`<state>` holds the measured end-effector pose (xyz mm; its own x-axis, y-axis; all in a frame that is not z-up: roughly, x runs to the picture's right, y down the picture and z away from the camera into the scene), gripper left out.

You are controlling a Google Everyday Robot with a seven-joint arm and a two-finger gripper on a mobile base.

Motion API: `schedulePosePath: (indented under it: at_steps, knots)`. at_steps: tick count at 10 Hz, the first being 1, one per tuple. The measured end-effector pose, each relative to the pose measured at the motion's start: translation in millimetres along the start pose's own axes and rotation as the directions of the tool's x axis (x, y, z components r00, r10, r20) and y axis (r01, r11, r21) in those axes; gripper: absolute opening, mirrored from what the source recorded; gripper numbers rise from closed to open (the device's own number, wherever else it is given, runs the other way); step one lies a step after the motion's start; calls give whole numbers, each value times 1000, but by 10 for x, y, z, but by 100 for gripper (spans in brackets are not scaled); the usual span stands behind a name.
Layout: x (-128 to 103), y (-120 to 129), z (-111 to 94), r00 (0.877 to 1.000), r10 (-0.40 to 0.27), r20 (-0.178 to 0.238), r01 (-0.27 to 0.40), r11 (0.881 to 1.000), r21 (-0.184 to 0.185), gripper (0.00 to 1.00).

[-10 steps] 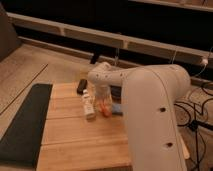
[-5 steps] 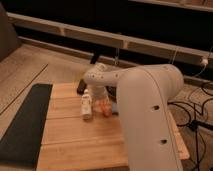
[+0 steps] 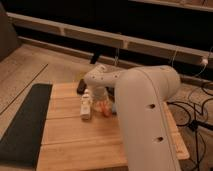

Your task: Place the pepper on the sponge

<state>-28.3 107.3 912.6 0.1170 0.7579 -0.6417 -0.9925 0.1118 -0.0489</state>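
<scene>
My gripper hangs down over the middle of the wooden table, at the end of the big white arm that fills the right of the camera view. The orange-red pepper shows right under the gripper, low over the wood or on it. Just right of the pepper, a sliver of the blue sponge peeks out at the arm's edge; the arm hides the rest. Whether the pepper touches the sponge is hidden.
A white bottle with a tan label lies just left of the pepper. A dark oblong object sits behind it near the table's far edge. A dark mat runs along the table's left side. Cables lie on the floor at right.
The arm has drawn in over the sponge, so less blue shows than a second ago. The pepper stays under the gripper, and the bottle has turned a little.
</scene>
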Motion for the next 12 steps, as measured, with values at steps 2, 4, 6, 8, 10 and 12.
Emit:
schedulePosePath:
  at_steps: [2, 4, 6, 8, 10, 12]
  knots:
    - [20, -28, 51, 1000, 10, -15, -10, 1000, -2, 28]
    - [34, -95, 95, 999, 29, -33, -29, 1000, 1, 7]
    - [43, -140, 120, 998, 45, -47, -45, 999, 3, 0]
    - [35, -172, 131, 997, 61, -53, -60, 998, 10, 0]
    - [-63, -249, 9, 998, 67, -11, -66, 997, 39, 0]
    - [-319, -247, -407, 992, 71, 105, -76, 996, 44, 0]
